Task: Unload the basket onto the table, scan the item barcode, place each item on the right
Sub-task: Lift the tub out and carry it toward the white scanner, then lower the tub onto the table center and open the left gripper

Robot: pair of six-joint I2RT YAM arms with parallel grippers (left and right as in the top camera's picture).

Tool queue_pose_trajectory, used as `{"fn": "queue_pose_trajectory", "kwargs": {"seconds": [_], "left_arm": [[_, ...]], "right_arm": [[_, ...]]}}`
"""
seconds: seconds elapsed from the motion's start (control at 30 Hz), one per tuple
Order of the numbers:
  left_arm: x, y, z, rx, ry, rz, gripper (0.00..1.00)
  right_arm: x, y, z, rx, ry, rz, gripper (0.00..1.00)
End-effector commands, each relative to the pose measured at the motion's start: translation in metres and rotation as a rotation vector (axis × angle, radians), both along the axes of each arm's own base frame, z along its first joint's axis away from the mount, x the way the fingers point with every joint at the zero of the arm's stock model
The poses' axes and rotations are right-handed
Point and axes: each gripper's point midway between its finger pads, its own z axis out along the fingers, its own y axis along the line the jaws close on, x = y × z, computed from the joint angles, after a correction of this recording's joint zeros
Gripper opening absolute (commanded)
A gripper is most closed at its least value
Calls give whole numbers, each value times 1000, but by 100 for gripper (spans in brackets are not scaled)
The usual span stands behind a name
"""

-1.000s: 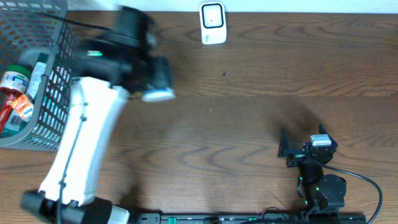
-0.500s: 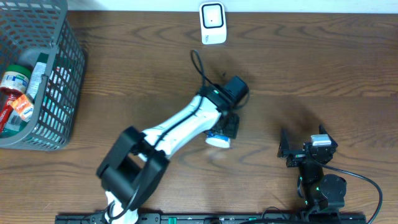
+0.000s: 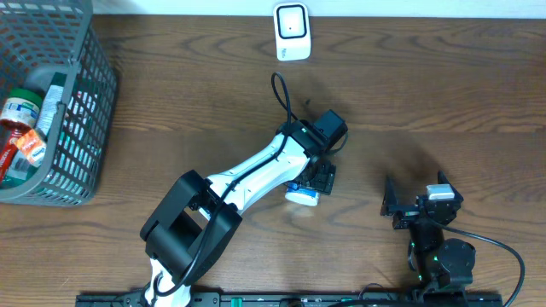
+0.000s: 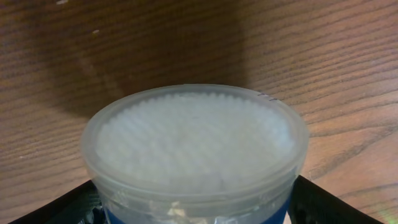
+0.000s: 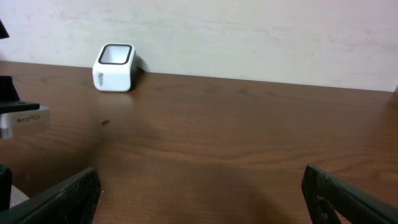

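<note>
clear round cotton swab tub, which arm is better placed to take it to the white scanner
Left, probably: the left gripper flanks the clear round plastic tub of cotton swabs, whereas the right gripper sits open, apart from it, no closer to the white box scanner.

Table: brown wooden tabletop (image 3: 444,94), with darker wavy grain streaks.
Tub: round clear plastic tub (image 4: 196,143), white filling, blue band low down.
Scanner: small white boxy scanner (image 3: 292,32), dark-outlined window.
Basket: grey plastic lattice basket (image 3: 81,102); red, green and white packages (image 3: 21,128) inside.
Left arm: white-shelled left arm (image 3: 256,170), black joints.
Right gripper: black right gripper (image 3: 415,192).
</note>
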Motion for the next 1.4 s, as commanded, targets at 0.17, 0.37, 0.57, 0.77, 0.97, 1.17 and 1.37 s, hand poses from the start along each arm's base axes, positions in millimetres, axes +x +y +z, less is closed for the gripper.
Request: {"fn": "queue_pose_trajectory", "kwargs": {"seconds": [0.17, 0.37, 0.57, 0.77, 0.97, 1.17, 1.37], "left_arm": [[14, 8, 13, 4, -52, -2, 84], [28, 29, 20, 54, -78, 31, 84], [31, 29, 39, 29, -126, -11, 95], [30, 41, 46, 78, -148, -6, 95], [21, 52, 42, 126, -114, -1, 94], [21, 73, 42, 233, -133, 4, 93], [20, 74, 41, 236, -130, 3, 86]], "right_arm": [[0, -2, -1, -8, 3, -6, 99], [0, -2, -1, -8, 3, -6, 99], [0, -2, -1, -8, 4, -6, 99], [0, -2, -1, -8, 4, -6, 99], [0, -2, -1, -8, 4, -6, 99], [0, -2, -1, -8, 3, -6, 99], [0, -2, -1, -8, 3, -6, 99]]}}
